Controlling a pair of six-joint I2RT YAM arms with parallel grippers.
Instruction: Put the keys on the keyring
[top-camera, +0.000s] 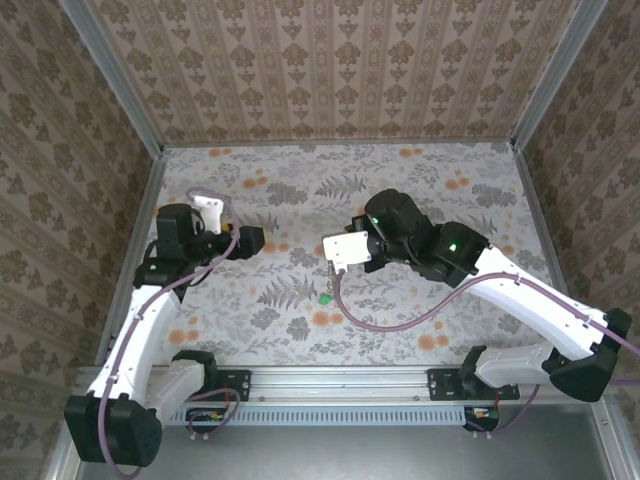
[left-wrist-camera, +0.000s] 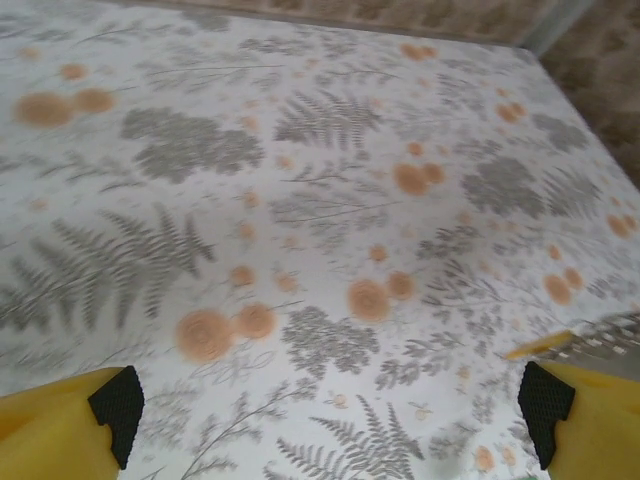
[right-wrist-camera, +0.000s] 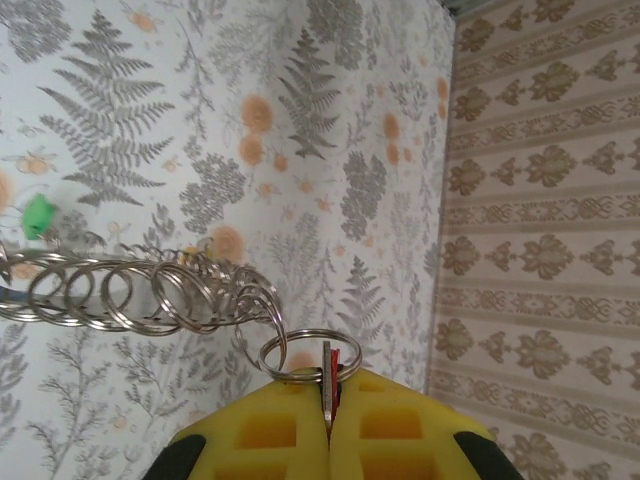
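Currently the keyring, a chain of linked metal rings, is pinched at its end ring by the closed right hand and trails over the floral worktop, with a green key near its far end. The left hand is wide open, gripping nothing, well apart from the chain

Top external: we look down from above and behind the arm bases onto the whole table.
Left wrist: we sit well above the cloth, facing forward between the left fingers.
Right wrist: we hang close above the right fingers, with the back wall at right.
Shared: our top and right wrist views both catch the keyring and the green key.
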